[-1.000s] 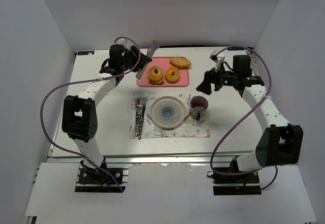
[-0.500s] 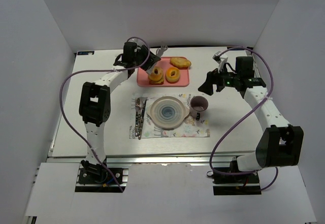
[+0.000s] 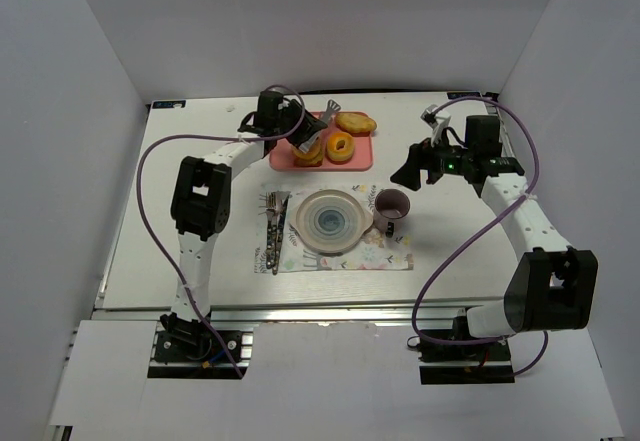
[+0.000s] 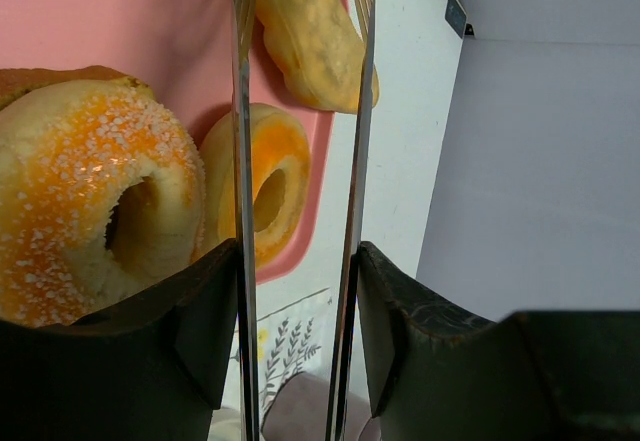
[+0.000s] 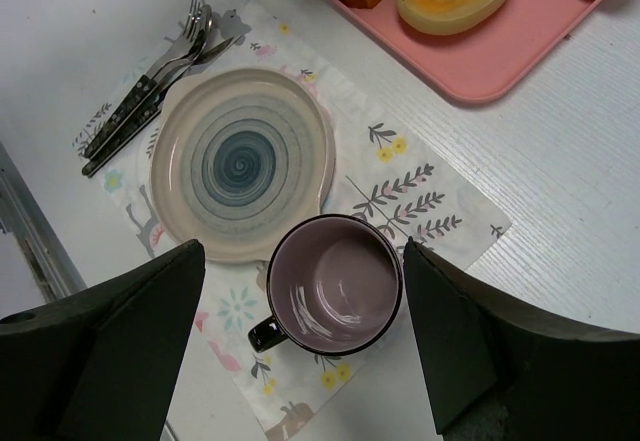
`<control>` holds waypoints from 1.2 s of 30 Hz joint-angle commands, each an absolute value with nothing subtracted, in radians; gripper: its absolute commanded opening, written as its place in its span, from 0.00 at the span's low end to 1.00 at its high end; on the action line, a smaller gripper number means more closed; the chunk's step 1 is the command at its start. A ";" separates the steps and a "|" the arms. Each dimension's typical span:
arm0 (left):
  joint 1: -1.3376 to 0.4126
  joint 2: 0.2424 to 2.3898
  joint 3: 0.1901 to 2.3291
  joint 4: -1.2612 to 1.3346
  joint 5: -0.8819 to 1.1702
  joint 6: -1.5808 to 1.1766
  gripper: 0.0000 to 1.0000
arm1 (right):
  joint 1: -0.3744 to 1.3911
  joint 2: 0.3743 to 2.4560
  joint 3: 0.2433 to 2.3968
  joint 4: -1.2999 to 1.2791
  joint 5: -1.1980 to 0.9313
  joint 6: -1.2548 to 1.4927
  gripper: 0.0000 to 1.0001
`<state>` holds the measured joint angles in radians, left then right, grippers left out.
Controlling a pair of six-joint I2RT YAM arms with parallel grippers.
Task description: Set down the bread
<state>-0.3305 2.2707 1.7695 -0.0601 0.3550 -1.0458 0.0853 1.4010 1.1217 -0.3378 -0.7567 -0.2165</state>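
Note:
The bread (image 3: 356, 122) (image 4: 315, 36), a golden-brown oblong bun, lies at the far right of the pink tray (image 3: 362, 157) (image 4: 120, 11). My left gripper (image 3: 298, 127) (image 4: 297, 261) is shut on metal tongs (image 3: 319, 119) (image 4: 355, 161). The tongs' two arms stand apart and reach over the tray, their tips on either side of the bread's near end. Two orange ring donuts (image 3: 308, 148) (image 3: 340, 147) sit on the tray beside the tongs. My right gripper (image 3: 412, 166) (image 5: 303, 251) hangs open above the purple mug (image 3: 391, 206) (image 5: 335, 286), holding nothing.
A round plate (image 3: 327, 221) (image 5: 240, 161) rests on a patterned placemat (image 3: 390, 257) (image 5: 430, 201), the mug at its right. A fork and spoon (image 3: 274, 226) (image 5: 150, 86) lie at the plate's left. White walls enclose the table.
My left arm has swung right with the tongs, from the tray's left edge to over the donuts, toward the bread. The right gripper has opened a little wider.

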 commanded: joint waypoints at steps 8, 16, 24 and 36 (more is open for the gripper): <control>-0.347 2.269 1.836 -0.080 0.361 -1.092 0.58 | 0.077 1.373 1.101 -0.293 -0.796 -0.192 0.87; -0.356 2.278 1.878 -0.166 0.316 -1.075 0.59 | 0.074 1.368 1.092 -0.282 -0.801 -0.187 0.87; -0.364 2.310 1.931 -0.219 0.311 -1.091 0.59 | 0.069 1.365 1.086 -0.276 -0.805 -0.183 0.87; -0.371 2.352 1.983 -0.212 0.336 -1.152 0.57 | 0.061 1.362 1.074 -0.265 -0.816 -0.172 0.89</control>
<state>-0.3637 2.3531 1.9404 -0.2283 0.3229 -1.1271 0.0711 1.3983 1.0821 -0.3023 -0.7895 -0.1825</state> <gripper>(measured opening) 0.578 0.887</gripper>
